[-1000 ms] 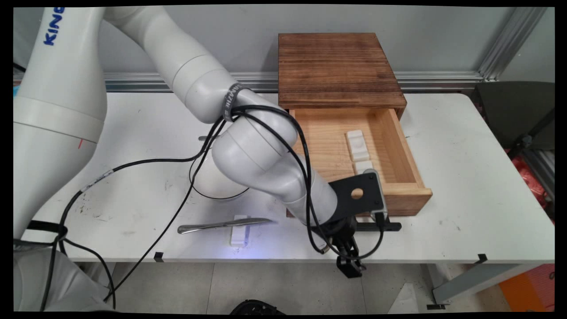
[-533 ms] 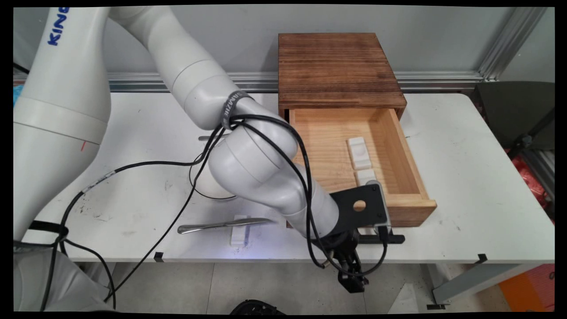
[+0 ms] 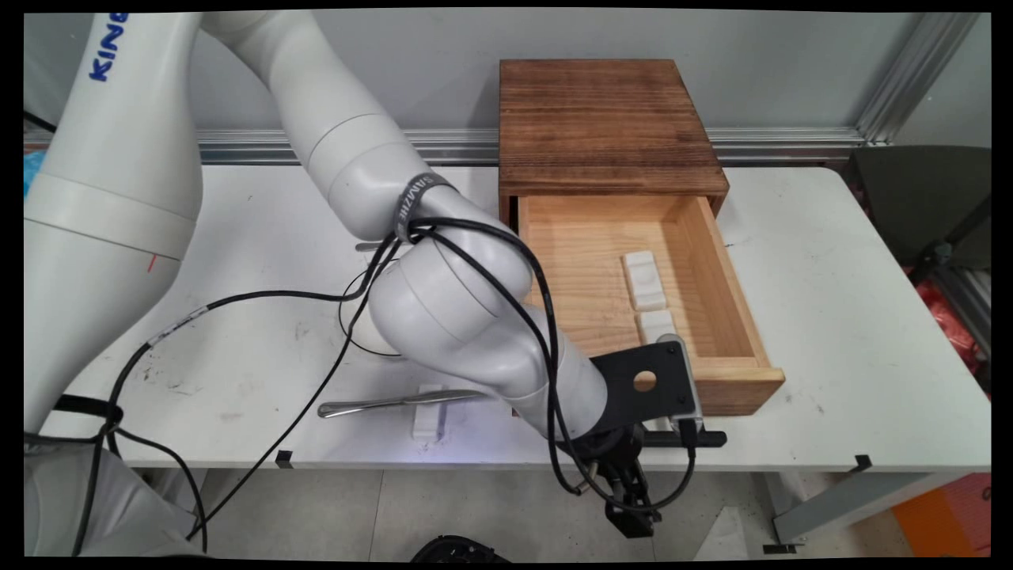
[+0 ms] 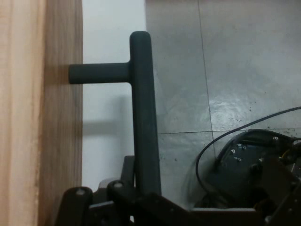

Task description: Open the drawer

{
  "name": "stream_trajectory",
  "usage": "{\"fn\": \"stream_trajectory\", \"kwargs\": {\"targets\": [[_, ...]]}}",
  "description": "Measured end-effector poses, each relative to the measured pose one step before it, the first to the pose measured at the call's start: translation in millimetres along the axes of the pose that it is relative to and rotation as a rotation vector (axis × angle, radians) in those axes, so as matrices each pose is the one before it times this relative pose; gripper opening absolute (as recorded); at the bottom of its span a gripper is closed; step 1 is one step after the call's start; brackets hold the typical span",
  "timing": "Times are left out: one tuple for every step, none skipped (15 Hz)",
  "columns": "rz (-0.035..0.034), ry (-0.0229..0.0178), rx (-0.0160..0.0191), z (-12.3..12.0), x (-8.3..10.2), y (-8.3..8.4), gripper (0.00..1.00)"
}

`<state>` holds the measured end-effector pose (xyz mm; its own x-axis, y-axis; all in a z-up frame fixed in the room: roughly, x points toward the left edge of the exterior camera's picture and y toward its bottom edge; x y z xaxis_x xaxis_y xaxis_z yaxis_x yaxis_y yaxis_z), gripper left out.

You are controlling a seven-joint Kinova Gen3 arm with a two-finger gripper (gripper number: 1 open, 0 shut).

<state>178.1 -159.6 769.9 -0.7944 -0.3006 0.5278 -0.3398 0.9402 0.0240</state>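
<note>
Drawer [image 3: 716, 301] of light wood stands pulled well out of one dark wooden cabinet [image 3: 605, 123] at the back of the white table [image 3: 831, 317], its front reaching close to the table's near edge. Starting at the left of the main view, one metal table knife [image 3: 396, 402] lies flat near the front edge, its blade resting across one small white block [image 3: 427, 423]. Behind it, mostly hidden by the arm, shows the rim of one white round dish [image 3: 360, 336]. Further right, inside the drawer, two white blocks lie end to end: the far white block [image 3: 643, 279] and the near white block [image 3: 656, 324], the near one partly covered by the arm's black bracket. Below the drawer front runs one black handle bar [image 4: 145, 113], standing off the wood on a short post. The gripper [image 3: 629, 443] sits at this handle, over the table's near edge; in the hand view the bar runs down into the black linkage at the bottom, so the fingers look closed around it, though their tips are hidden
</note>
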Motion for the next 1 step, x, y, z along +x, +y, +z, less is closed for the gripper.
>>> {"fn": "stream_trajectory", "kwargs": {"targets": [[0.0034, 0.00124, -0.00029, -0.13, 0.42, 0.61, 1.0]]}}
